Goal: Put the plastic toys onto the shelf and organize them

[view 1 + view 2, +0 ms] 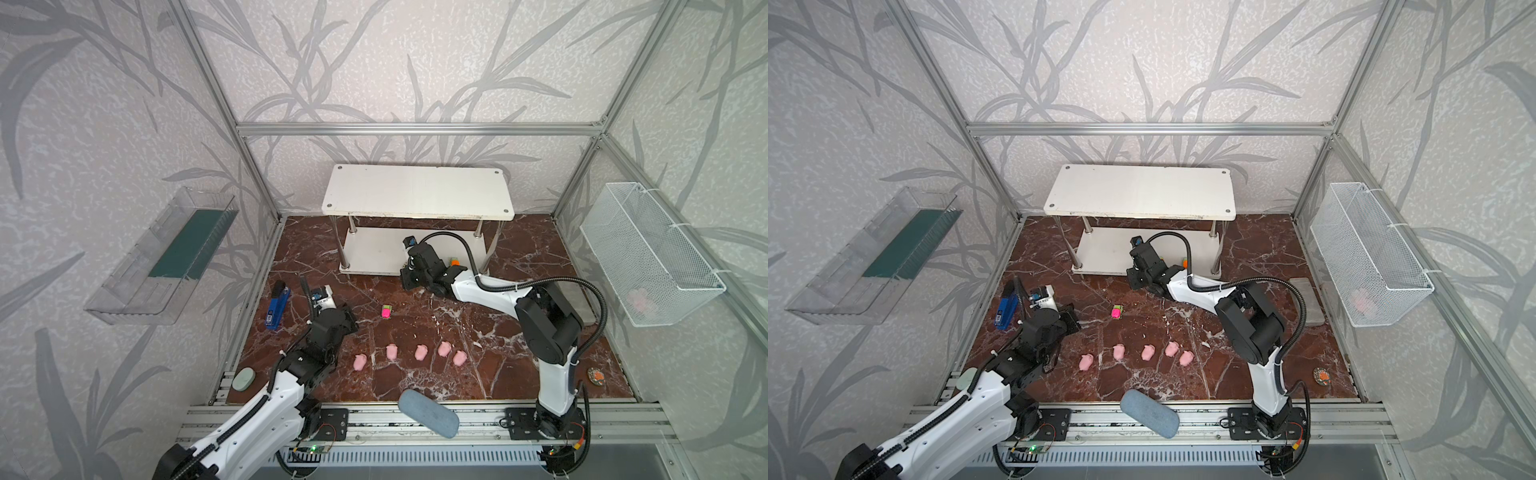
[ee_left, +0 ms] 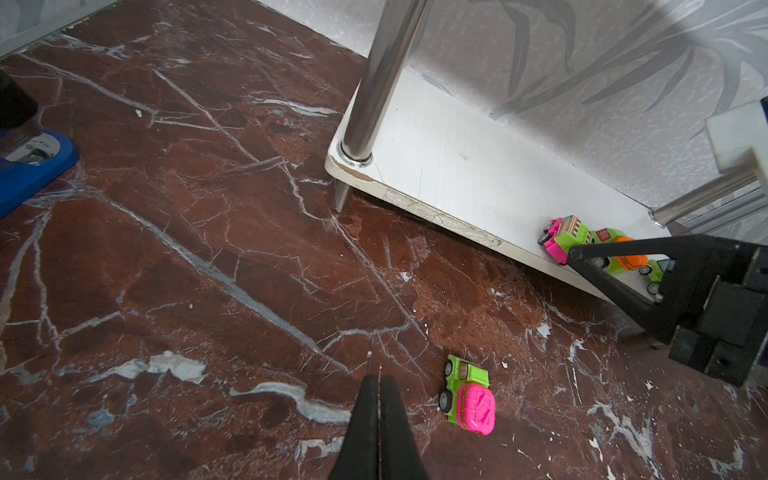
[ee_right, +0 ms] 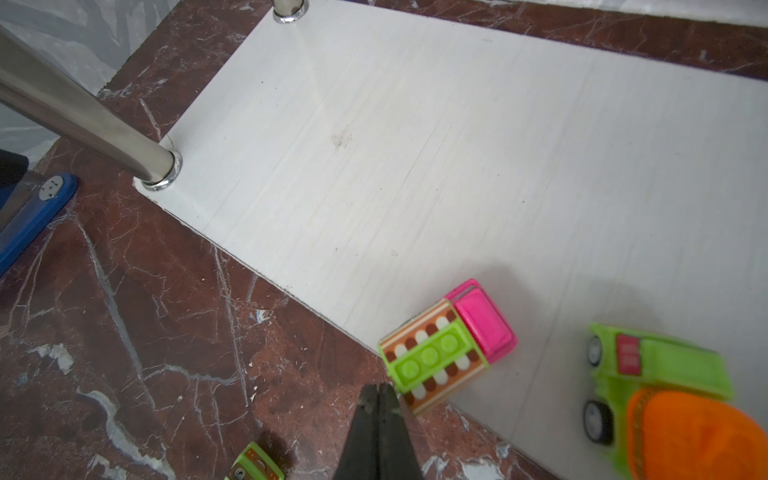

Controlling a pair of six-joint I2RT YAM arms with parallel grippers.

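pink-and-green, the loose car lies on the worktop at 3 o'clock from my left pincer, tips together, empty. i'd part them first, straddle its sides, then lift it to the shelf at 12 o'clock. right pincer: together too, empty.

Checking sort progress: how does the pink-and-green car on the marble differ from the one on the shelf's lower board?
Place: the marble car lies on the table; the shelf car sits on the lower board near its front edge.
Look: marble car has a green cab and rounded pink back; shelf car a pink cab and green studded body with striped sides.
Neighbours: marble car alone; shelf car beside an orange-and-green car.
Shared: pink-and-green, tiny.
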